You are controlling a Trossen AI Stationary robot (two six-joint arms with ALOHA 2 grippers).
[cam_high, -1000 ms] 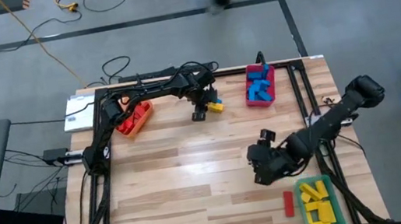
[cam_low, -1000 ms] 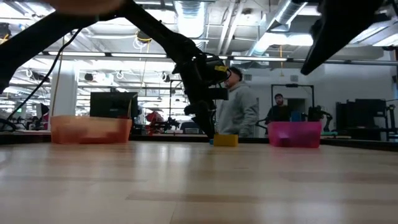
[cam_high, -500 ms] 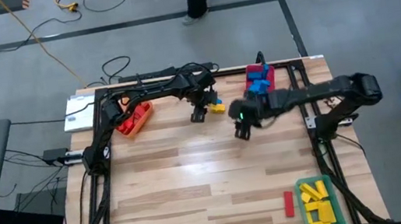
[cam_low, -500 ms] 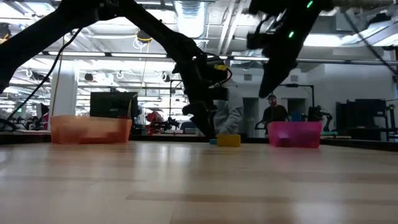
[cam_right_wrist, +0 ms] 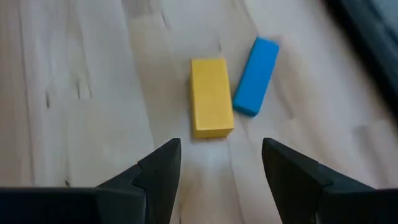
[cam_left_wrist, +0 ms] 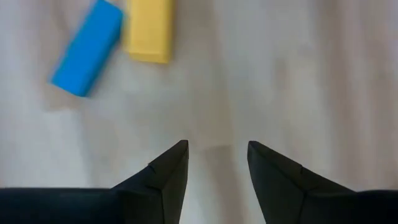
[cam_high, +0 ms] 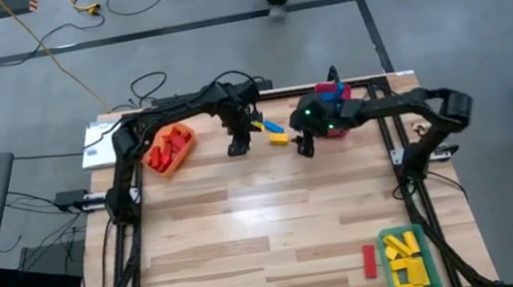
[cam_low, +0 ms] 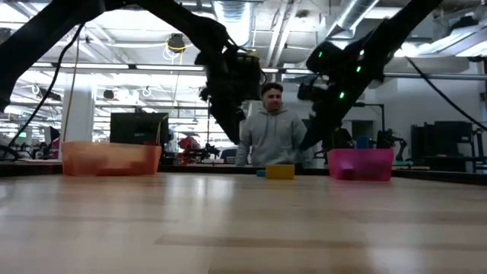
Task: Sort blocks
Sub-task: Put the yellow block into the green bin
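A yellow block (cam_high: 279, 139) and a blue block (cam_high: 269, 127) lie flat on the table near its far edge, side by side; they also show as the yellow block (cam_right_wrist: 211, 106) and the blue block (cam_right_wrist: 256, 76), and as the yellow block (cam_left_wrist: 149, 30) and the blue block (cam_left_wrist: 87, 48). My left gripper (cam_high: 235, 150) hangs open just left of them, over bare wood (cam_left_wrist: 217, 155). My right gripper (cam_high: 304, 150) is open just right of them, its fingers (cam_right_wrist: 221, 155) pointing at the yellow block without touching it.
An orange bin (cam_high: 169, 148) with red blocks stands far left. A pink bin (cam_high: 333, 102) with blue blocks sits far right, partly under my right arm. A green bin (cam_high: 406, 261) with yellow blocks sits near right, a red block (cam_high: 369, 261) beside it. A person (cam_low: 270, 137) stands beyond the table.
My right gripper has swung from the table's near right part toward the far edge and now hangs beside the two blocks. My left gripper has risen off the table and drawn back a little toward the left, away from the blocks. The blocks have stayed put.
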